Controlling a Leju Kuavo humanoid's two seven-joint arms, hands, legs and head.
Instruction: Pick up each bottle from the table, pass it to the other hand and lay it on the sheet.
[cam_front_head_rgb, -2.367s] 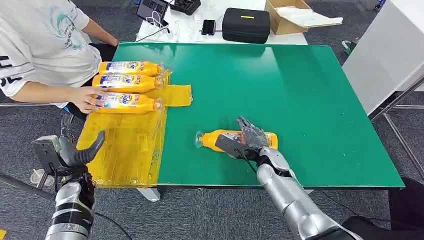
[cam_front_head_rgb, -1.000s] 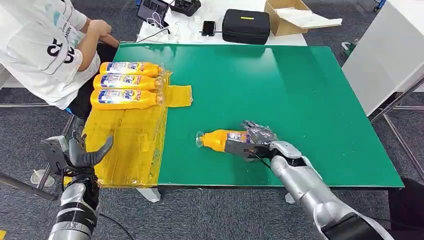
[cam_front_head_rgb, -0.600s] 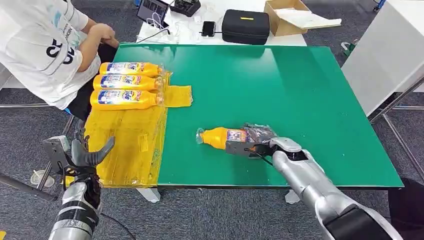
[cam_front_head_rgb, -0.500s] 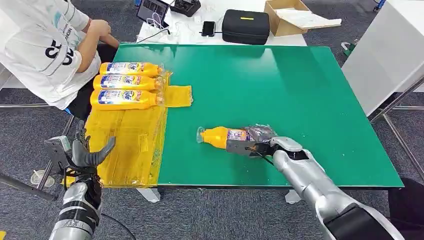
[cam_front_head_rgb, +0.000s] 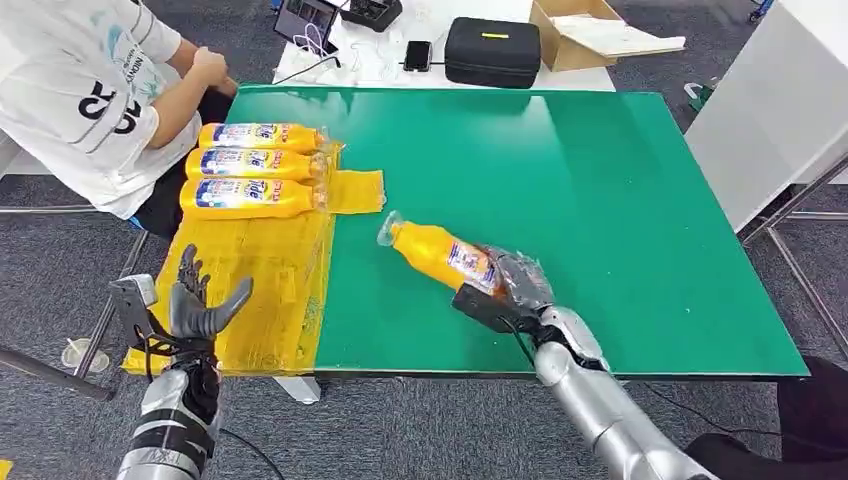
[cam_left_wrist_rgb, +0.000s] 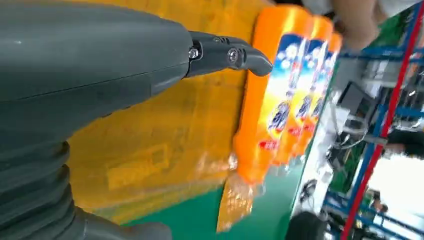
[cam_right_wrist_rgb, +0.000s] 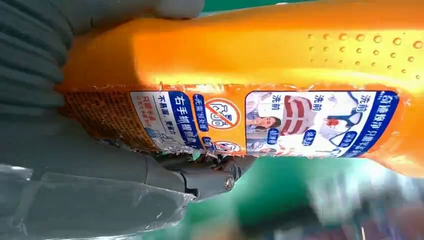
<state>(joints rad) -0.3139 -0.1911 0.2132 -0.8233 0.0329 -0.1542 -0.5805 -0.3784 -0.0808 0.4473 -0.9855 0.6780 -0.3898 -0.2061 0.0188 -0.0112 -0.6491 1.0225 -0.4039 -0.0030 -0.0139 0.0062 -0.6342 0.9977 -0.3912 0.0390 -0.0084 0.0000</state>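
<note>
The lower end of the held bottle (cam_front_head_rgb: 440, 254) is hidden under the right hand (cam_front_head_rgb: 505, 290), whose dark fingers wrap its base, so the grip itself is hard to read in the head view; in the right wrist view the thumb and fingers (cam_right_wrist_rgb: 210, 177) plainly clasp the smooth orange plastic body beside its glossy printed label. The bottle is tilted, its clear cap pointing toward 10 o'clock over the flat green table (cam_front_head_rgb: 600, 190). The left hand (cam_front_head_rgb: 200, 305) hovers over the yellow sheet's near end at 8 o'clock, fingers spread, holding nothing. Three matching bottles (cam_front_head_rgb: 250, 165) lie side by side at the far end of the crinkled yellow sheet (cam_front_head_rgb: 250, 280), caps toward 3 o'clock. A person (cam_front_head_rgb: 80, 90) at 10 o'clock is cut off by the frame.
</note>
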